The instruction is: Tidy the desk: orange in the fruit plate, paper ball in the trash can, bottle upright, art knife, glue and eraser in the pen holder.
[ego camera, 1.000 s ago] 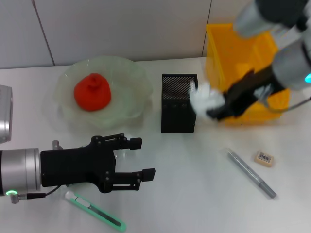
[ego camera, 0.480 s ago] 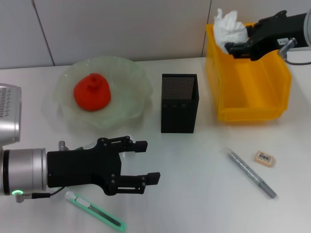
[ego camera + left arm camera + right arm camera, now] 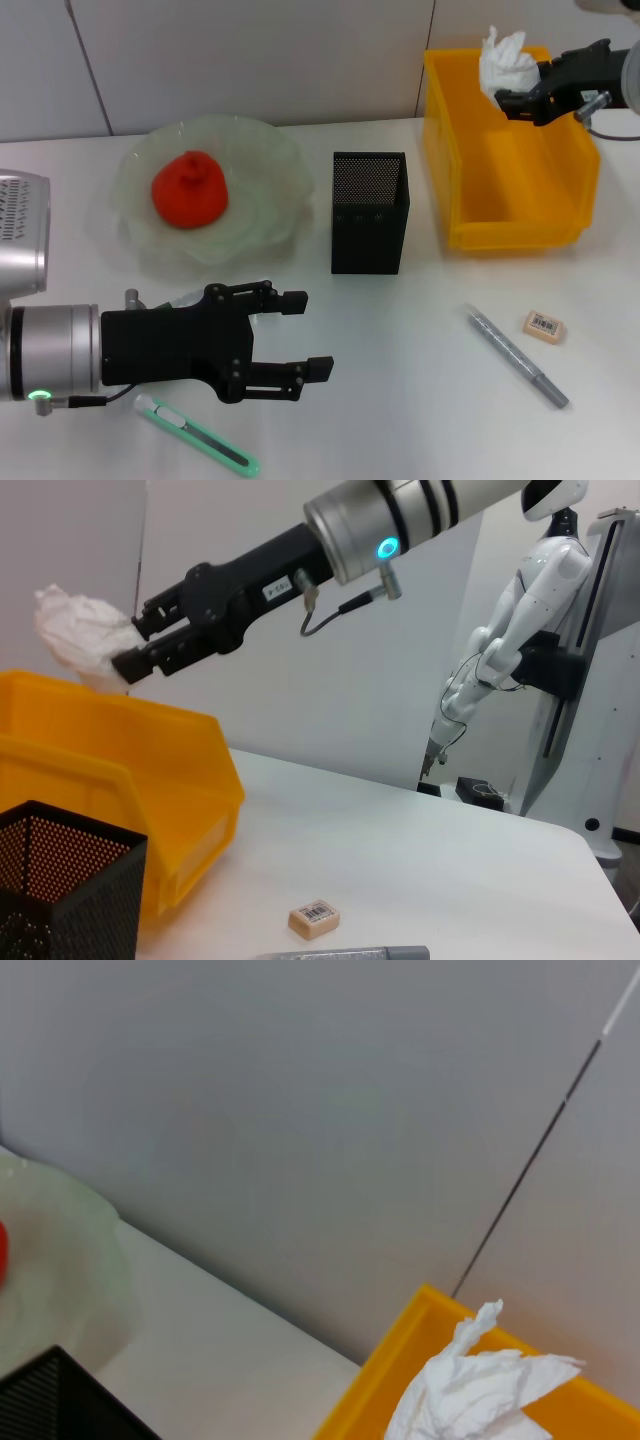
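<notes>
Right now, you have these on the worktop [image 3: 400,340]:
Right gripper [image 3: 512,99]: raised over the back of the yellow bin, fingers pinched on the paper ball
Paper ball [image 3: 503,62]: white and crumpled, held above the bin's rear rim; you see it too in the right wrist view [image 3: 470,1390] and the left wrist view [image 3: 75,630]
Yellow bin [image 3: 520,225]: at the back right of the worktop, serving as the trash can, just to the right of the pen holder
Left gripper [image 3: 305,335]: low over the front left of the worktop, fingers spread apart, holding nothing
Art knife [image 3: 195,433]: green, lying flat at the front left, just below the left gripper
Orange [image 3: 189,188]: sitting in the fruit plate
Fruit plate [image 3: 270,200]: pale green glass, at the back left
Pen holder [image 3: 369,212]: black mesh, upright in the middle, between plate and bin
Glue: grey stick, lying slanted at the front right
Eraser [image 3: 545,327]: beige with a label, flat on the worktop just right of the glue, not touching it
Bottle: you can make out only a small clear piece behind the left gripper, too hidden to tell how it stands
</notes>
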You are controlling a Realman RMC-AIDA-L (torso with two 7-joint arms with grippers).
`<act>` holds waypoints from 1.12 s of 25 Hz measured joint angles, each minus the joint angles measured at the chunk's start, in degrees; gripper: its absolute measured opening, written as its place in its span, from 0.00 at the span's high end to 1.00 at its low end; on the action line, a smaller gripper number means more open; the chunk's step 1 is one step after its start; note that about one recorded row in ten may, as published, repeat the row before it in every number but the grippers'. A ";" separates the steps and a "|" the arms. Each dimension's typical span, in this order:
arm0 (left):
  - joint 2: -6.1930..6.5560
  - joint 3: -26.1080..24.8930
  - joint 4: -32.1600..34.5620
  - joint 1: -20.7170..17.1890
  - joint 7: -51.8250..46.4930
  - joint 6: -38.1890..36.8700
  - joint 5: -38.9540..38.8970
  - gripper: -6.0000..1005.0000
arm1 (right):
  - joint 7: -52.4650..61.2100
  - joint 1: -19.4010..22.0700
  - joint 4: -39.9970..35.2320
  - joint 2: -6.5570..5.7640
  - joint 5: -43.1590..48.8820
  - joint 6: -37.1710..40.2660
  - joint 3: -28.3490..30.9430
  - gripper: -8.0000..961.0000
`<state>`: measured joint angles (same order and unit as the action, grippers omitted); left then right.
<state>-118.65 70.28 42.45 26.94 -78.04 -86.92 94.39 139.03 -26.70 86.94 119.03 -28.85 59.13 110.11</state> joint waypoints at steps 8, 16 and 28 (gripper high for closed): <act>0.00 -0.03 0.00 0.21 -0.13 0.00 0.00 0.18 | -1.01 -1.30 -7.33 -0.07 0.39 -5.59 0.73 0.43; -0.09 0.46 -0.07 0.23 -0.03 0.00 -0.01 0.18 | -1.04 -1.46 -8.05 0.00 0.56 -5.85 1.26 0.41; -0.09 0.48 -0.14 0.21 0.00 0.00 -0.23 0.18 | -1.04 -1.12 -8.31 0.04 0.20 -5.38 1.73 0.22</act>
<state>-118.74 70.76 42.31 27.16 -78.04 -86.92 94.16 137.98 -27.82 78.63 119.07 -28.65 53.75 111.84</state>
